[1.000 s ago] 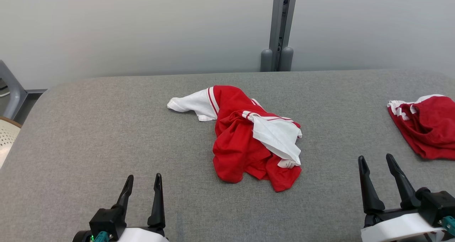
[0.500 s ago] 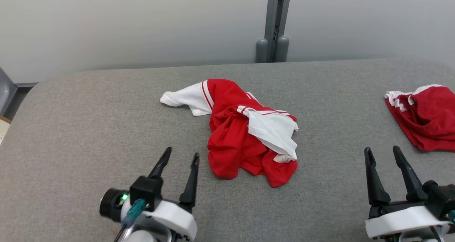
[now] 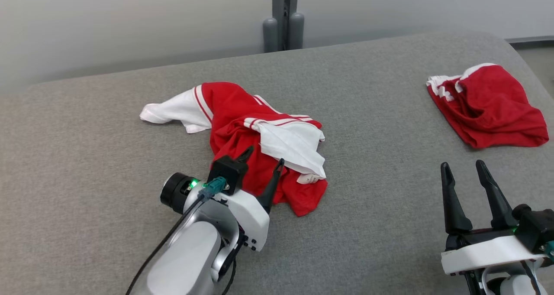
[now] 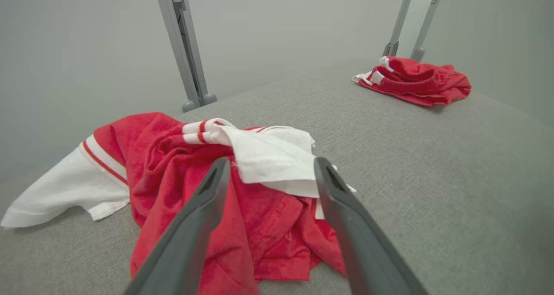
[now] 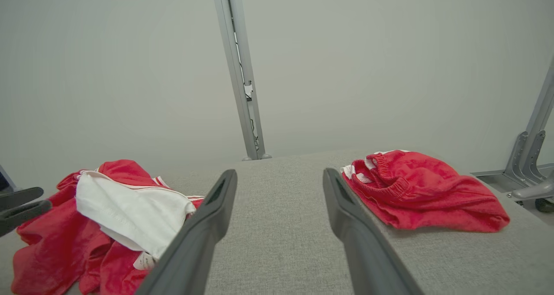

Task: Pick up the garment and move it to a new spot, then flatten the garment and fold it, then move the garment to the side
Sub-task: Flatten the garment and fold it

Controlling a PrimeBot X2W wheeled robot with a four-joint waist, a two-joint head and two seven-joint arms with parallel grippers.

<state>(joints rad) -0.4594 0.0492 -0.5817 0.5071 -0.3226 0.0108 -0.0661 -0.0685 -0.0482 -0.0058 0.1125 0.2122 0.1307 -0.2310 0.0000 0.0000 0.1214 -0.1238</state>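
Note:
The garment [image 3: 225, 113] is a crumpled red-and-white shirt lying mid-table, one white sleeve trailing to the left. My left gripper [image 3: 266, 154] is open, its fingers reaching over the near-left part of the heap. In the left wrist view the garment [image 4: 173, 156] lies right under the left gripper [image 4: 272, 161], the tips flanking a white panel; whether they touch the cloth I cannot tell. My right gripper [image 3: 461, 165] stands open at the lower right, apart from all cloth. In the right wrist view the right gripper [image 5: 279, 173] frames bare table, with the garment [image 5: 121, 199] to the left.
A second red garment [image 3: 489, 104] lies bunched at the far right, near the table's rounded corner; it also lies ahead on the right [image 5: 424, 186]. The grey cloth-covered table [image 3: 86, 147] has open room on the left. A grey post [image 3: 283, 22] stands behind the far edge.
My left arm has reached forward and to the right, bringing its open fingers over the garment's near side. The head camera has turned, shifting the whole picture left. The right gripper has moved slightly to the right.

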